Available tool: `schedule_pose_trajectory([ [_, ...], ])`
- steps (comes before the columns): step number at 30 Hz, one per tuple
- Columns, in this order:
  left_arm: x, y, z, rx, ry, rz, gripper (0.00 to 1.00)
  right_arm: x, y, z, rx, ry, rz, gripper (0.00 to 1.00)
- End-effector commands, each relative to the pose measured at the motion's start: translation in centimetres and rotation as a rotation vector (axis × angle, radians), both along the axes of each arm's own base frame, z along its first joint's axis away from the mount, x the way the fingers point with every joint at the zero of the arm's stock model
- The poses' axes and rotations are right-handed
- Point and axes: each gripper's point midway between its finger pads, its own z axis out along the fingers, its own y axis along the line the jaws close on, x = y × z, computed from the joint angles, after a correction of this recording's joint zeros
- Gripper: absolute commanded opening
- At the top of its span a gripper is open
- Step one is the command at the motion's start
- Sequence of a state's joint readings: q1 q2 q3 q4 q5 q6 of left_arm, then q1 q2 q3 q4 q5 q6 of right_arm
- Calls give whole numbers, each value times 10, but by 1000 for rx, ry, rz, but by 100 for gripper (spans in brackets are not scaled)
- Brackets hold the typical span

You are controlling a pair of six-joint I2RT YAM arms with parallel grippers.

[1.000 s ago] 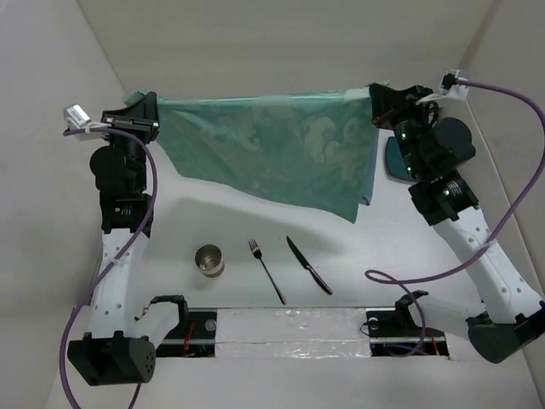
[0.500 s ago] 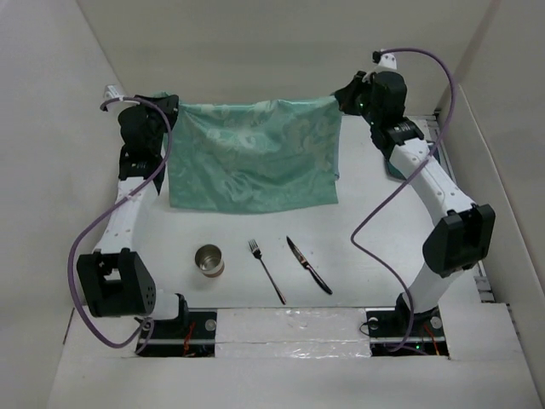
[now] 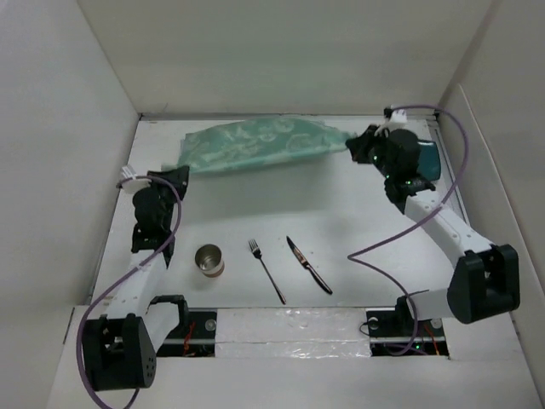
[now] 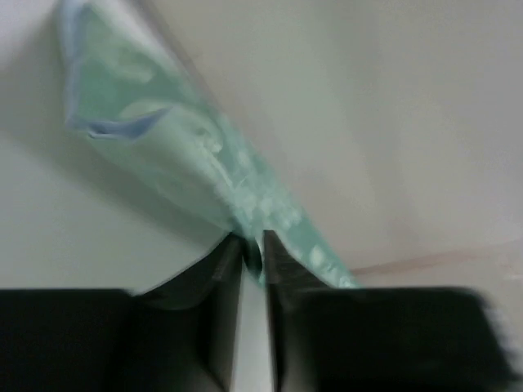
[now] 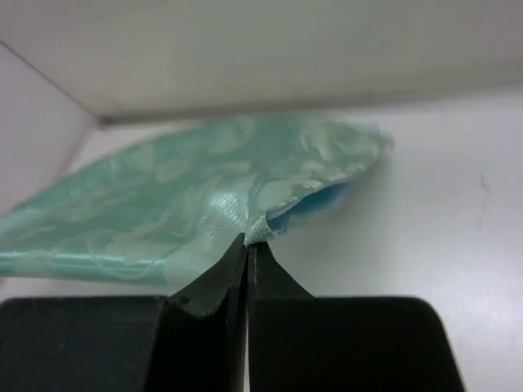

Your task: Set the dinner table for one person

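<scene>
The pale green patterned placemat lies stretched low across the far part of the white dinner table. My left gripper is shut on its left corner, and in the left wrist view the cloth runs away from the fingertips. My right gripper is shut on its right corner, and in the right wrist view the cloth shows a blue underside at the fold. A metal cup, a fork and a knife lie near the front.
A dark blue plate sits at the far right behind the right gripper. White upright panels border the table on the left, back and right. A taped strip runs along the near edge between the arm bases.
Both arms have come down and forward. The placemat, held up and hanging a second ago, is now low over the far part of the table, still gripped at both corners.
</scene>
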State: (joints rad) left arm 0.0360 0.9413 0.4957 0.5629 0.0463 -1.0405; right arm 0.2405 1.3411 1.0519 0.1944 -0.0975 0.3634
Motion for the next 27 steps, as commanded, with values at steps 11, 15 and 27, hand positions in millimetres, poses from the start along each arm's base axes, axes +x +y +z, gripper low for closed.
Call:
schedule_pose_trajectory([
  [11,-35,7,-98,97,260,13,46,-44,-46,-192,-85,436,-143,34],
  [15,-37,27,-106,189,325,100,47,-63,-62,-193,-87,425,-203,58],
  [27,46,0,-169,317,590,-134,46,-88,-91,-142,-50,305,-293,0],
])
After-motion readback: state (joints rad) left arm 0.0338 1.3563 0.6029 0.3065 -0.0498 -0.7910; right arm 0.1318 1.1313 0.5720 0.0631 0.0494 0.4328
